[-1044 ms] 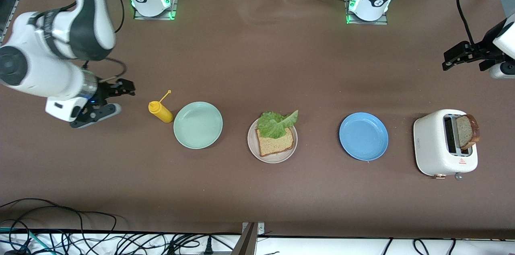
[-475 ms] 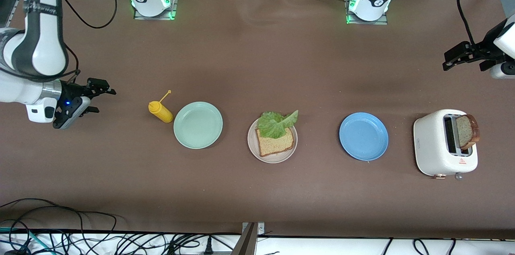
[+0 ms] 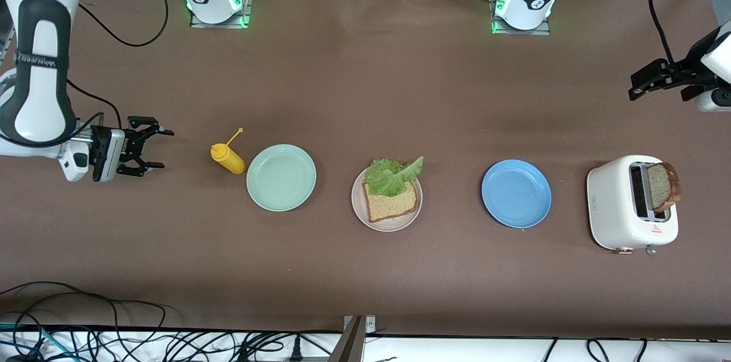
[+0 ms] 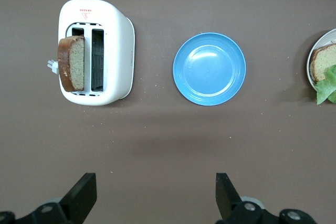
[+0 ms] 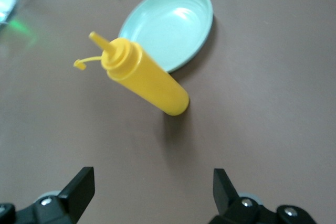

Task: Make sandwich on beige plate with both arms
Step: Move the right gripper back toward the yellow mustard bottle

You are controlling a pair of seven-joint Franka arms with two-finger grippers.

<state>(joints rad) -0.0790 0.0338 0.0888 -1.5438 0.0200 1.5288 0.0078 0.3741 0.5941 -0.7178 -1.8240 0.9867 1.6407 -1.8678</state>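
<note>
Front view: beige plate [image 3: 386, 224] sits mid-table, between a mint-green plate [image 3: 281, 177] toward the right arm's end and a blue plate [image 3: 516, 193] toward the left arm's end, all three well apart in a row. On the beige plate lies one bread slice [image 3: 391, 203], flat, with a lettuce leaf [image 3: 390, 174] resting on its farther edge and overhanging the plate's rim. The second bread slice [image 3: 662, 186] stands upright in one slot of a white toaster [image 3: 619, 205], near the left arm's end of the table. A yellow squeeze bottle [image 3: 228, 158] stands just beside the mint-green plate, on the side toward the right arm's end. The right gripper [image 3: 153, 149] hangs low over bare table near that bottle, fingers spread apart, holding nothing; its wrist view shows the bottle and the mint-green plate ahead of the open fingers [image 5: 79, 188]. The left gripper [image 3: 635, 87] waits high over the table's left-arm end, fingers [image 4: 83, 194] wide apart and empty, with the toaster and the blue plate below it.
</note>
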